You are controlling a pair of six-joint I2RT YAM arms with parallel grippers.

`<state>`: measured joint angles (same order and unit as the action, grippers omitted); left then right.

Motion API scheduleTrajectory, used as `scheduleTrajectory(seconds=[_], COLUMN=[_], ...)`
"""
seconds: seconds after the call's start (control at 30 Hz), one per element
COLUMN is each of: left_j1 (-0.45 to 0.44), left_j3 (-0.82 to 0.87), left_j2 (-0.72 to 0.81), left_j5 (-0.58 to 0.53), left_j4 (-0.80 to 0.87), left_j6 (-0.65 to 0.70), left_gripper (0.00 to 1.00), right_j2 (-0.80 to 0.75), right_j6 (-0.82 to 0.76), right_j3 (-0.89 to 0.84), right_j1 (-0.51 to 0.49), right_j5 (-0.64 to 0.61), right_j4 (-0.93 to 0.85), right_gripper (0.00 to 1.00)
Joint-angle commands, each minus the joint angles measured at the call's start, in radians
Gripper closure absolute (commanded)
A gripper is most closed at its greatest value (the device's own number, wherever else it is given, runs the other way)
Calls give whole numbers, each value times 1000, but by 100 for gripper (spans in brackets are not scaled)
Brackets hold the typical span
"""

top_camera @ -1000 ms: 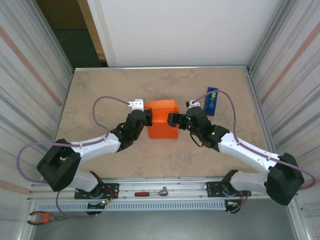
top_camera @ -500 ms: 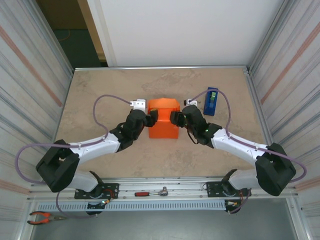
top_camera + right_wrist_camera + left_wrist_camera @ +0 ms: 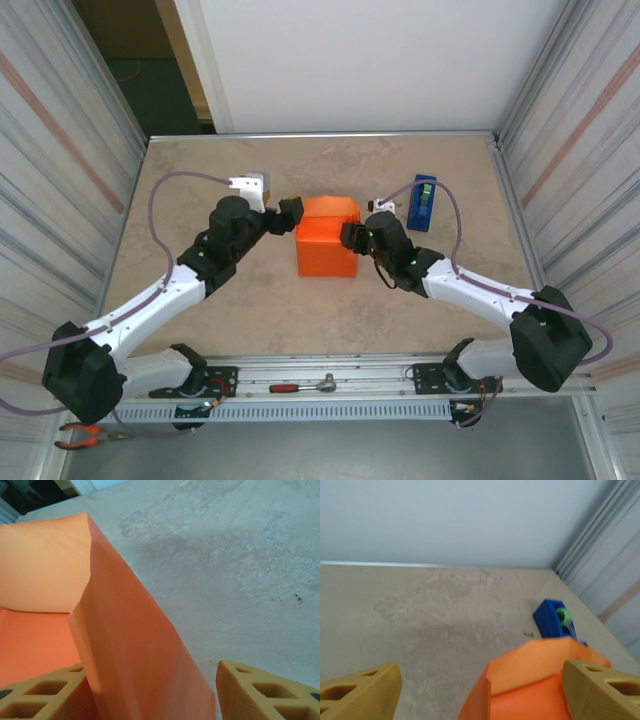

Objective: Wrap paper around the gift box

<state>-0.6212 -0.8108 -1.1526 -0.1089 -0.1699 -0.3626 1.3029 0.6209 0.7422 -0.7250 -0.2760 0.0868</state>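
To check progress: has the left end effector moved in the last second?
Yes. The left end effector went up, off the paper's left side.

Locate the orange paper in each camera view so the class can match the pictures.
Top external: the paper sits at centre frame, left of the blue tape dispenser.
Left wrist: paper at bottom right, dispenser just behind it.
Right wrist: paper covers the left side and bottom centre.
Shared landmark: the mottled beige table.

Workshop cell: ribbed panel walls [image 3: 70,150], pliers [image 3: 85,433], ratchet [image 3: 303,385] (red-handled).
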Motion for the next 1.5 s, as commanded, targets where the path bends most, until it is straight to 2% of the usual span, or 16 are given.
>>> scheduleTrajectory(seconds=[0.0,0.17,0.37,0.63,0.83,0.97,1.03,1.13,1.3,1.33,1.4,1.43,1.47], left_j1=[-26,-74,-113,-143,-156,-161,-165,-169,-177,-178,-182,-184,-186], left_j3=[25,49,-23,-42,-21,-4,5,20,29,30,29,29,30], left_j2=[7,-70,-226,-321,-322,-321,-318,-315,-317,-319,-320,-322,-323], left_j5=[41,8,-41,-265,-274,-272,-272,-275,-280,-281,-285,-286,-290], left_j4=[40,-36,-68,-35,-46,-51,-54,-60,-60,-60,-61,-62,-61], left_j6=[22,21,64,47,38,26,19,9,-3,-3,-4,-5,-7], left_gripper=[19,20,18,21,23,24,24,25,27,27,28,28,28], right_j2=[4,9,15,-5,-5,27,46,75,96,94,86,78,70], right_j6=[10,11,16,-11,-51,-70,-74,-77,-77,-76,-76,-75,-75], right_j3=[-23,-21,-20,33,104,132,138,150,166,170,185,193,204], right_j1=[9,11,19,47,85,94,94,92,83,83,83,83,84], right_j5=[-16,-7,17,64,86,88,88,88,90,87,85,84,83], right_j4=[-83,-91,-97,-134,-167,-170,-167,-158,-158,-163,-183,-192,-207], right_gripper=[41,41,42,42,42,46,49,63,98,100,98,93,78])
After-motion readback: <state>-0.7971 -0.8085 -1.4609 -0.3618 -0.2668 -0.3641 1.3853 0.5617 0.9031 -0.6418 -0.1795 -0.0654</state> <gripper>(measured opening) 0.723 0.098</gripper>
